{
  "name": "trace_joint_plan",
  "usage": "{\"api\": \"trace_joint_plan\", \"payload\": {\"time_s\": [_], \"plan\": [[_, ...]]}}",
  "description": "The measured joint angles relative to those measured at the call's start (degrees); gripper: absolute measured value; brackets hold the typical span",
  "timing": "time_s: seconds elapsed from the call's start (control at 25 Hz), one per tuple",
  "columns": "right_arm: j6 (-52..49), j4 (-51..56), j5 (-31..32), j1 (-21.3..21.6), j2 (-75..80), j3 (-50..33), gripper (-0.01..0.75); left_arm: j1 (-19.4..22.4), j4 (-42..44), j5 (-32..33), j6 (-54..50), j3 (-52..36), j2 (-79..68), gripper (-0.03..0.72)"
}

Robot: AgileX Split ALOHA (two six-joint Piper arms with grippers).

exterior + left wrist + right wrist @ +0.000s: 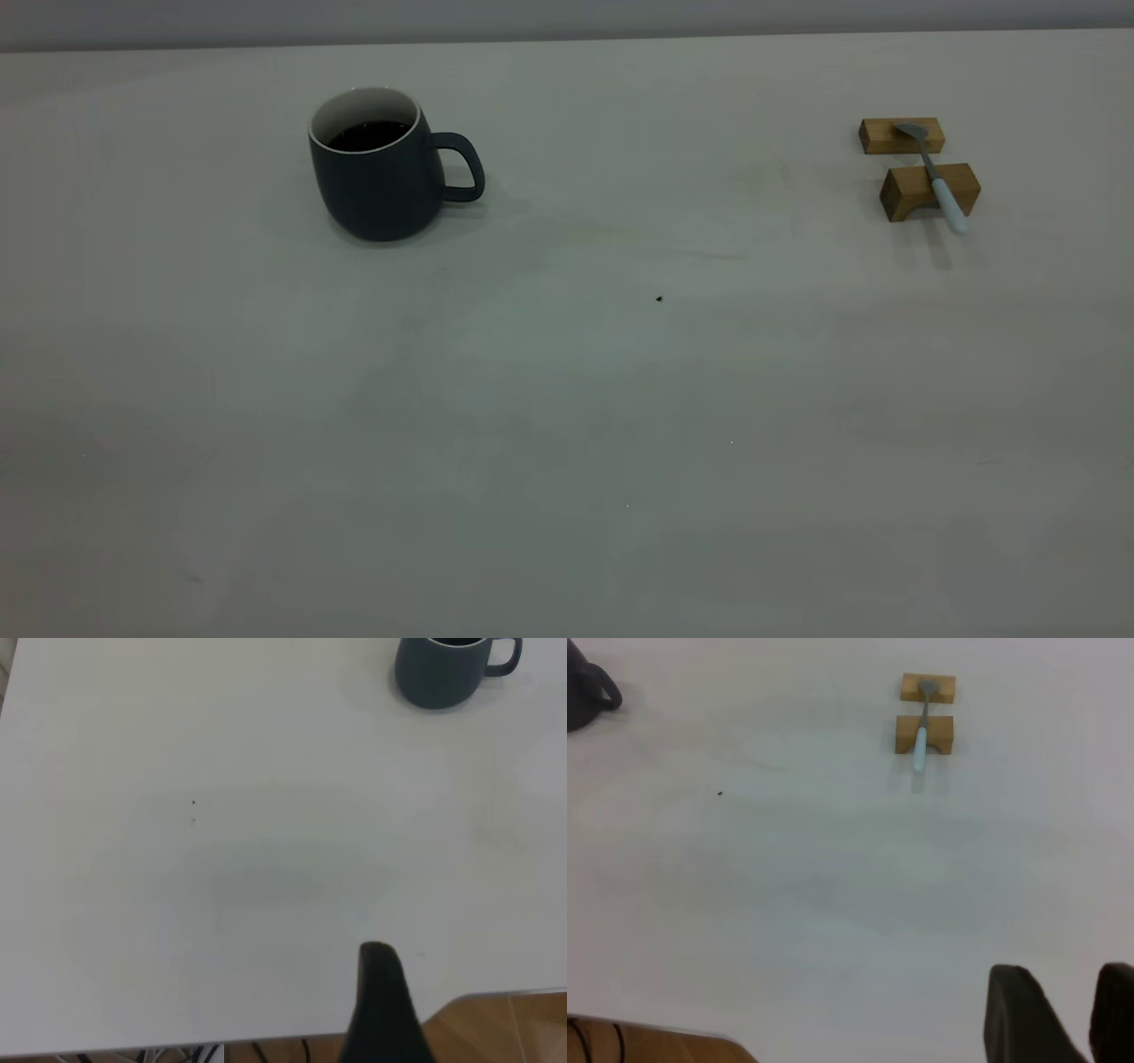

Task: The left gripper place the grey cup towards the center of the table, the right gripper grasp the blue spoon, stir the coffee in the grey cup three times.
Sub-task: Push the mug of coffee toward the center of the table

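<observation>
Starting on the grey cup (379, 173): your left gripper (383, 1005) hangs far off, grip unreadable.
Approach low, clamp the body, keep the coffee (368, 135) level.

Grey cup (379, 168) upright on the table (532, 443), far left, handle pointing right; coffee (368, 135) inside. Two wooden blocks far right, well apart from the cup: far block (886, 136), near block (912, 190) just in front. Blue spoon (935, 175) lies across both, bowl on the far block, handle overhanging the near one. Tiny speck (659, 299) between, nearer the middle.
</observation>
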State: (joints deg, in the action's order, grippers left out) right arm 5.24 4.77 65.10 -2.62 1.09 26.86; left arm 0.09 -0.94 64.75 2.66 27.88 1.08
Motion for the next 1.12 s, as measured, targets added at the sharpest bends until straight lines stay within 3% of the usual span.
{"api": "trace_joint_plan", "payload": {"time_s": [1.12], "plan": [[0.0,0.0,0.0,0.0,0.0,0.0,0.238,0.0,0.0,0.0,-0.8,0.0,0.0,0.585]]}}
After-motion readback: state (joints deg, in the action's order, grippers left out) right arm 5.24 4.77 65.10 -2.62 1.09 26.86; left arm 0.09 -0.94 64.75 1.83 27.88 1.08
